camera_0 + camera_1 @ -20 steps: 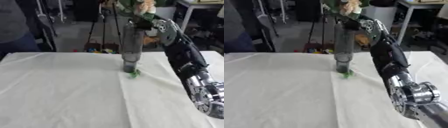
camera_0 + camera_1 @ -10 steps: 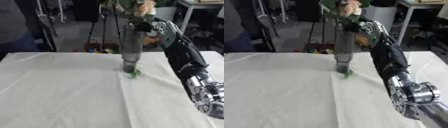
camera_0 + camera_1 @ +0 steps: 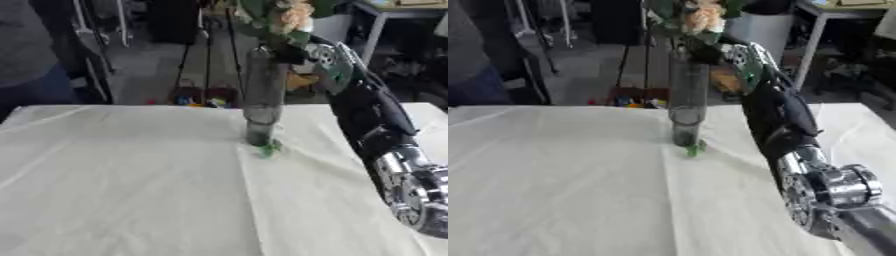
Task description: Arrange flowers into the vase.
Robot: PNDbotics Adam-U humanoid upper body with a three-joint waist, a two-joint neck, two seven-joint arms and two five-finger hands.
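Left eye view: the right arm is seen reaching in from the lower right corner up to the top of a tall clear vase (image 3: 262, 95). The right robot hand (image 3: 302, 47) is placed at the vase mouth, just right of it. Whether its fingers are open or curled round the flowers (image 3: 284, 15) cannot be told for sure, as they are blurred and partly hidden by leaves. The flowers, a pale peach bloom with green leaves, are seen directly above and left of the robot hand, at the vase rim; whether the stems are inside the vase cannot be told. The vase is stood upright below the robot hand on a tabletop (image 3: 114, 175) covered with a white cloth. A small green piece (image 3: 268, 148) is seen on the cloth, touching the vase base, well below the robot hand. The left robot hand is not seen.

Right eye view: the same layout is shown. The right robot hand (image 3: 726, 50) is set against the upper right of the vase (image 3: 686, 100), with the flowers (image 3: 697, 15) above and left of it. The green piece (image 3: 694, 148) is seen at the foot of the vase. The silver forearm joint fills the lower right. The left robot hand is not in this view either.
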